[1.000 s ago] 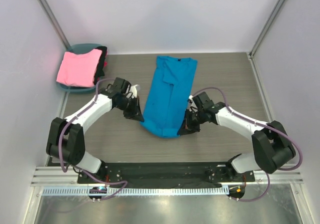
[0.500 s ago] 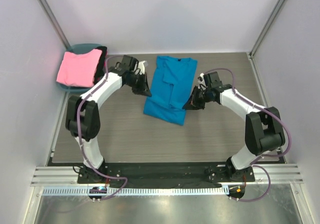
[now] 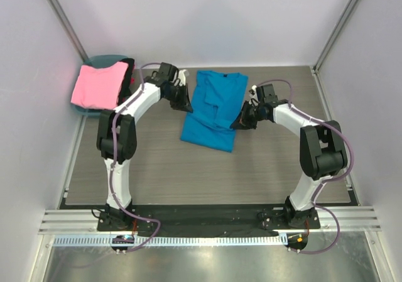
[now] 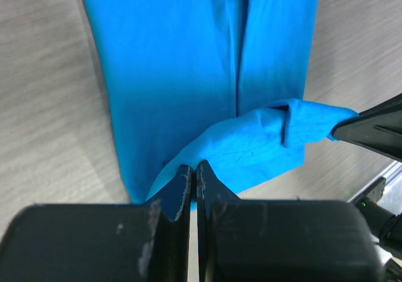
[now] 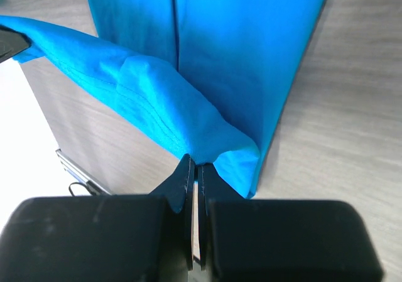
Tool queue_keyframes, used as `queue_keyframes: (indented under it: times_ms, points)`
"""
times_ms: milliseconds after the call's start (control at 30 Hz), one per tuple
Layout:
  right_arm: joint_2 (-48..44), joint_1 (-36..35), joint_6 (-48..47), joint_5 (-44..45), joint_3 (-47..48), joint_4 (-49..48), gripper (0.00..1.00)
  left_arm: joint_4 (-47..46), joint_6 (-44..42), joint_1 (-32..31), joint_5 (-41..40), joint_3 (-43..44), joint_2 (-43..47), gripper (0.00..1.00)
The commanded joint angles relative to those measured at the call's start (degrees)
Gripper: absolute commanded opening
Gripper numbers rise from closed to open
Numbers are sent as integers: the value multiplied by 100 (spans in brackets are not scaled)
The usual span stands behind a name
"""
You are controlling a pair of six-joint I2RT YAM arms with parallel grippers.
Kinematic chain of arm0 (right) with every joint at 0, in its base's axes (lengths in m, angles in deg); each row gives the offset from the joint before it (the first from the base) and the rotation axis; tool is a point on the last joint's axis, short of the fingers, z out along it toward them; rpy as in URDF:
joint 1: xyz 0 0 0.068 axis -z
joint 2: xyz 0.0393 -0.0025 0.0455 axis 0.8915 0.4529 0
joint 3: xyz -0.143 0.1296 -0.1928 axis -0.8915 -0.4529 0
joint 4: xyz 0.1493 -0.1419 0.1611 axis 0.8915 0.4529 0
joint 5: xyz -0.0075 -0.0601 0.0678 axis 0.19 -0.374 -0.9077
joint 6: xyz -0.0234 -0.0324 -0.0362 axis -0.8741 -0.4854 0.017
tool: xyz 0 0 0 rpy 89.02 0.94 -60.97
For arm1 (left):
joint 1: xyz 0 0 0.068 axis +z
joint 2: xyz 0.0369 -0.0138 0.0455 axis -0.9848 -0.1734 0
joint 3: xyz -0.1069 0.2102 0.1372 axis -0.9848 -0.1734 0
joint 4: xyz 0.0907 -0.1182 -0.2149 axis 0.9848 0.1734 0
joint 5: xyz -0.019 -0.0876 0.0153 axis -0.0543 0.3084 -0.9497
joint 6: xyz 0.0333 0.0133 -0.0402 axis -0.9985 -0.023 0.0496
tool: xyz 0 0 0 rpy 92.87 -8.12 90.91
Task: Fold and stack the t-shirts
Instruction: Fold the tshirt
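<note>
Blue soft cloth t-shirt [image 3: 217, 97]; rumpled folds

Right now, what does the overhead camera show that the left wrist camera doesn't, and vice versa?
Only the overhead view shows the folded pink cloth t-shirt lying over the round teal-blue basket, a dark cloth beside it. Only the left wrist view shows, close up, the left hand pinched shut on cloth. Both show the bright blue cloth t-shirt, its near end held up between that hand and the right hand.
</note>
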Motion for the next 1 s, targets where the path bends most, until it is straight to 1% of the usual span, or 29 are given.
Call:
queue_keyframes:
  times_ms: [0, 167, 433, 867, 933, 967]
  points:
    - [120, 49, -146, 43, 356, -233, 1, -196, -140, 52, 4, 425, -222, 0]
    - [340, 58, -216, 104, 541, -260, 1, -205, -140, 52, 30, 733, -521, 0]
    - [788, 84, -287, 192, 910, -295, 1, -302, -113, 105, -180, 987, -811, 0]
    - [1113, 93, -462, 403, 1429, -304, 1, -425, -140, 131, -260, 1585, -1233, 0]
    - [1166, 93, -489, 508, 1560, -312, 2, -477, -149, 131, -295, 1656, -1321, 1]
    - [1184, 102, -489, 543, 1596, -312, 2, -495, -157, 131, -295, 1656, -1321, 6]
